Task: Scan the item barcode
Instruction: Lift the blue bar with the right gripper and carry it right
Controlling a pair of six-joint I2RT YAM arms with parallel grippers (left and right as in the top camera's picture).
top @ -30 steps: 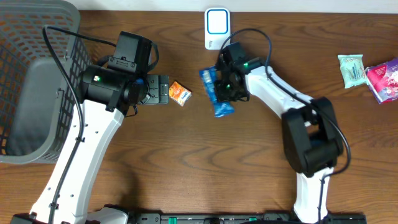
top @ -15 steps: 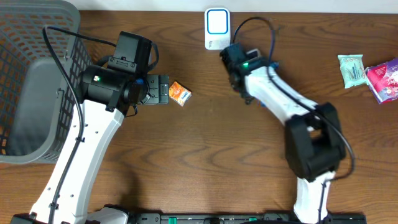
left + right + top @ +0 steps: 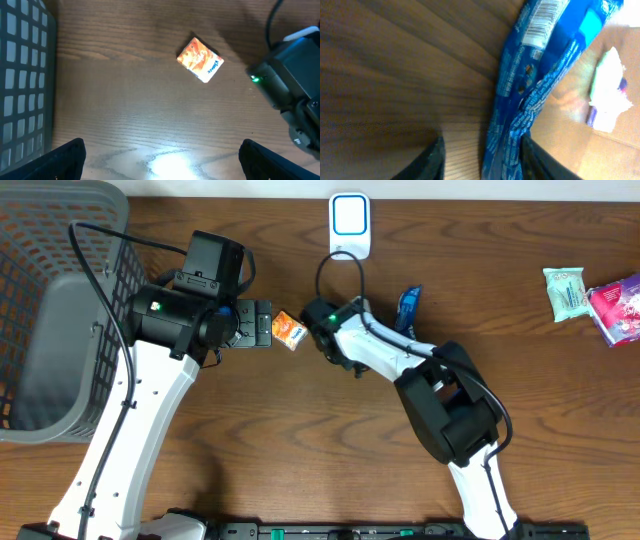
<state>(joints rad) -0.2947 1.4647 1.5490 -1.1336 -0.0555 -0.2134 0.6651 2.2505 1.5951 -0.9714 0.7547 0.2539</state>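
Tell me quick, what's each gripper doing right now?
Left gripper: open, holding nothing.
Right gripper: open, with the blue packet loose between its fingers and a gap on one side.

Your left arm (image 3: 150, 395) rises from the near edge and bends toward table centre, its left gripper (image 3: 162, 162) spread fully wide. Your right arm (image 3: 385, 350) folds sharply leftward at the elbow; the right gripper (image 3: 482, 160) stands with jaws partly parted.
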